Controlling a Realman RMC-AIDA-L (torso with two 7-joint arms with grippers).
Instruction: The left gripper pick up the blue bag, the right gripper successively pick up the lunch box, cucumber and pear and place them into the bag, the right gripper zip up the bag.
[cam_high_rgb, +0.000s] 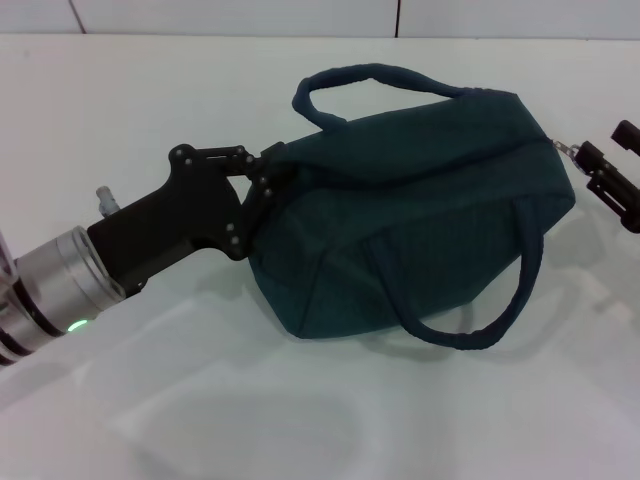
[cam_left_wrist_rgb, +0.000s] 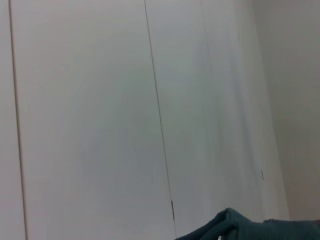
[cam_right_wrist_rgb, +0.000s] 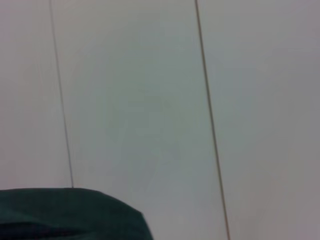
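Blue bag (cam_high_rgb: 400, 210): large, dark teal fabric, lying tilted across the middle of the white tabletop (cam_high_rgb: 120, 110). Zipper line closed along the top ridge, with the small metal ring pull (cam_high_rgb: 567, 148) at the right-hand end. Two rope-like handles: one (cam_high_rgb: 380, 78) arched above the far side, the other (cam_high_rgb: 480, 320) looping down over the near side and resting on the tabletop. Contents not visible from outside.

Left gripper (cam_high_rgb: 262, 172): black two-fingered claw on a silver wrist with a green light lit, reaching in from the lower left of the head view. Fingers narrowed and pinched on the bag's left end, fabric bunched between them.

Right gripper (cam_high_rgb: 612, 175): at the right edge of the head view, just beside the ring pull (contact with the pull cannot be confirmed). Only partly in frame; fingers partly open.

Left wrist view: a fold of the bag's teal fabric (cam_left_wrist_rgb: 250, 229) at the frame edge, pale wall panels (cam_left_wrist_rgb: 100, 110) with thin vertical seams behind.

Right wrist view: a dark teal edge of the bag (cam_right_wrist_rgb: 70, 212), same pale panelled wall beyond.
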